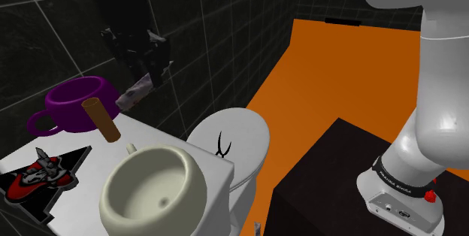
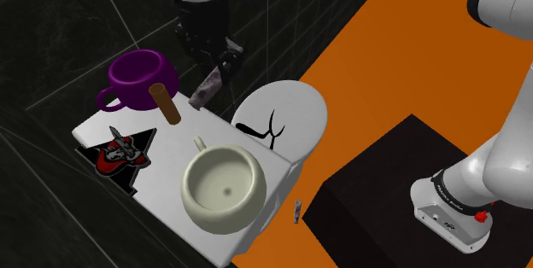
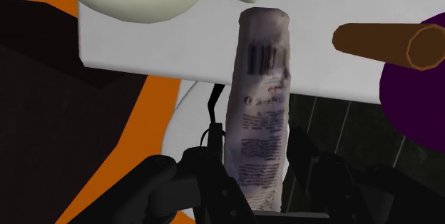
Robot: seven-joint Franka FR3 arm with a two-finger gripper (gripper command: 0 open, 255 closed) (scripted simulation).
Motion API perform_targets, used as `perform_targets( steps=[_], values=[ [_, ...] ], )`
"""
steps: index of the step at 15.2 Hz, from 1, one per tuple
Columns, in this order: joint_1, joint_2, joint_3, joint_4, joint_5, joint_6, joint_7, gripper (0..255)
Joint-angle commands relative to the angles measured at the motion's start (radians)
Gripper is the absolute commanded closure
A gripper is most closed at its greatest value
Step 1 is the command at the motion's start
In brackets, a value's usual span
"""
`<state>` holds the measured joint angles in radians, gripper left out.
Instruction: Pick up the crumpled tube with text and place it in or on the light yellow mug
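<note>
**Tube lifted; the carry to the mug is in hand.**
Right of the purple mug (image 1: 75, 101), the crumpled tube (image 1: 134, 94) hangs tilted above the edge of the white counter (image 1: 146, 133), clamped between the fingers of the gripper (image 1: 150, 75). Next it likely needs swinging over the pale yellowish mug (image 1: 194, 197) and releasing above the opening.

Peg (image 1: 101, 119) between mug (image 1: 154, 189) and cup (image 1: 75, 103)

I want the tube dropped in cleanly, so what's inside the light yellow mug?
Nothing: the light yellow mug shows a bare bottom and far wall. Its rim covers the near inner wall.
</note>
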<state>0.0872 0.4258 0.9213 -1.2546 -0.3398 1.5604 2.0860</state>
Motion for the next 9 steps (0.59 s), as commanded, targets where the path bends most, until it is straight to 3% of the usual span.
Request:
perform_targets(
  steps=[1,9],
  values=[
    [0.018,0.012,-0.004,0.041,-0.009,-0.030,0.000,255],
    [0.092,-0.055,0.048,-0.056,0.027,0.002,0.156,255]
  ],
)
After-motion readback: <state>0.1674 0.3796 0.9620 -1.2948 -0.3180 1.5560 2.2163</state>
